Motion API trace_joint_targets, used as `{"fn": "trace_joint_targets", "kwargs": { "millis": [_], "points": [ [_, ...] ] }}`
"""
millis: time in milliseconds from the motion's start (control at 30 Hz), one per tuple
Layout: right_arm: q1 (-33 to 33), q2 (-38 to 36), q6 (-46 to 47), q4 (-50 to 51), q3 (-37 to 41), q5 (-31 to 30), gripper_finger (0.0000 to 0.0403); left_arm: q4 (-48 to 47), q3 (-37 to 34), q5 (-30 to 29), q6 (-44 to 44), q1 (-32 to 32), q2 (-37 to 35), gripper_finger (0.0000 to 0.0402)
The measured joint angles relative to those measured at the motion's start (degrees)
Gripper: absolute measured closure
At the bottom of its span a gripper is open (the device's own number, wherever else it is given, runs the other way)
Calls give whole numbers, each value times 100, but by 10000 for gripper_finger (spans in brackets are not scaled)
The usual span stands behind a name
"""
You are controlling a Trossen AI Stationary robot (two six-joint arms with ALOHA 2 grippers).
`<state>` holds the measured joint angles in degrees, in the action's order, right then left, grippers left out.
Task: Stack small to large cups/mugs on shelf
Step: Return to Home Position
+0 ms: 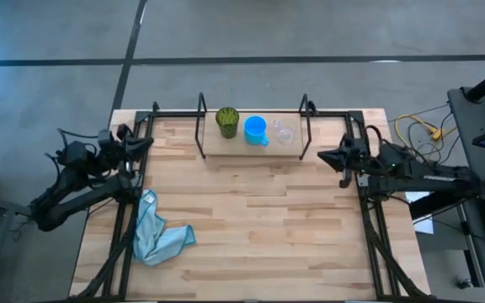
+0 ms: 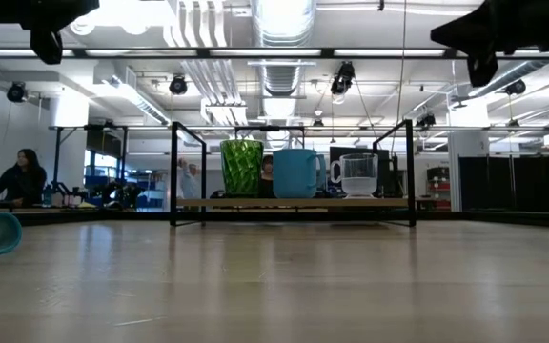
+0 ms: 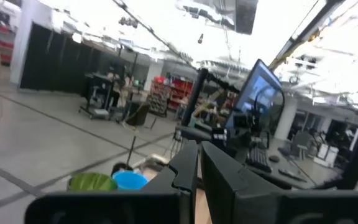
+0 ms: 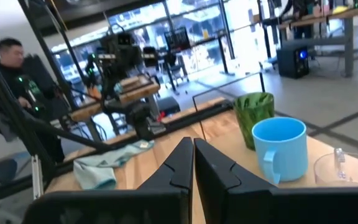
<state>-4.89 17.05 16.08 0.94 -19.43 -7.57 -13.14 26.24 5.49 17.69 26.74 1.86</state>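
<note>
Three cups stand side by side, upright on their bases, on the low wood shelf (image 1: pixel 226 148) (image 2: pixel 294 203) at the table's far edge. From left to right they are the dark green patterned cup (image 1: pixel 227 122) (image 2: pixel 242 169), the bright blue mug (image 1: pixel 256 130) (image 2: pixel 298 173) and the small clear cup (image 1: pixel 284 133) (image 2: pixel 358 174). My left gripper (image 1: pixel 146 143) (image 3: pixel 197 145) is shut and hovers at the table's left edge, level with the shelf's left end. My right gripper (image 1: pixel 322 155) (image 4: pixel 193 142) is shut just right of the shelf's right end frame, pointing toward the cups.
A light blue cloth (image 1: pixel 158 236) (image 4: pixel 107 165) lies crumpled on the table's near left part. Black wire end frames (image 1: pixel 201 114) (image 1: pixel 306 114) rise at both ends of the shelf. A person (image 4: pixel 11 68) sits beyond the table; another person (image 2: pixel 22 176) sits far off in the room.
</note>
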Motion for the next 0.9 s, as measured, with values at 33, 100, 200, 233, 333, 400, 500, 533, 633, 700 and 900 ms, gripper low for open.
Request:
{"fn": "trace_joint_targets", "kwargs": {
  "millis": [33, 100, 200, 233, 333, 400, 500, 533, 633, 700, 900],
  "points": [
    [0, -142, 2, 4, 66, 0, 394, 86, -35, -14, 0, 0, 33, 395],
    [0, -396, -3, 40, 178, 2, 394, 212, -129, -32, 39, 0, 74, 395],
    [0, -726, -22, 79, 339, 10, 394, 362, -291, -26, 183, -2, 115, 395],
    [0, -828, -38, 144, 398, 20, 394, 388, -341, -26, 249, -2, 98, 395],
    [0, -1087, -20, 349, 556, 23, 394, 561, -548, -26, 442, -2, 93, 395],
    [0, -1227, -18, 471, 629, 24, 394, 922, -771, -28, 450, -2, 66, 395],
    [0, -1431, -22, 614, 742, 24, 394, 1603, -1153, -28, 449, -2, 56, 395],
    [0, -1487, -22, 614, 780, 24, 394, 1772, -1295, -28, 449, -2, 56, 395],
    [0, -1637, -50, 634, 870, 25, 394, 2173, -1696, -35, 453, -2, 75, 395],
    [0, -1708, -48, 779, 897, 39, 394, 2299, -1949, -188, 522, -4, 96, 395],
    [0, -1706, -9, 1414, 888, 41, 394, 2580, -2528, -524, 901, -3, 104, 395]
  ]
}}
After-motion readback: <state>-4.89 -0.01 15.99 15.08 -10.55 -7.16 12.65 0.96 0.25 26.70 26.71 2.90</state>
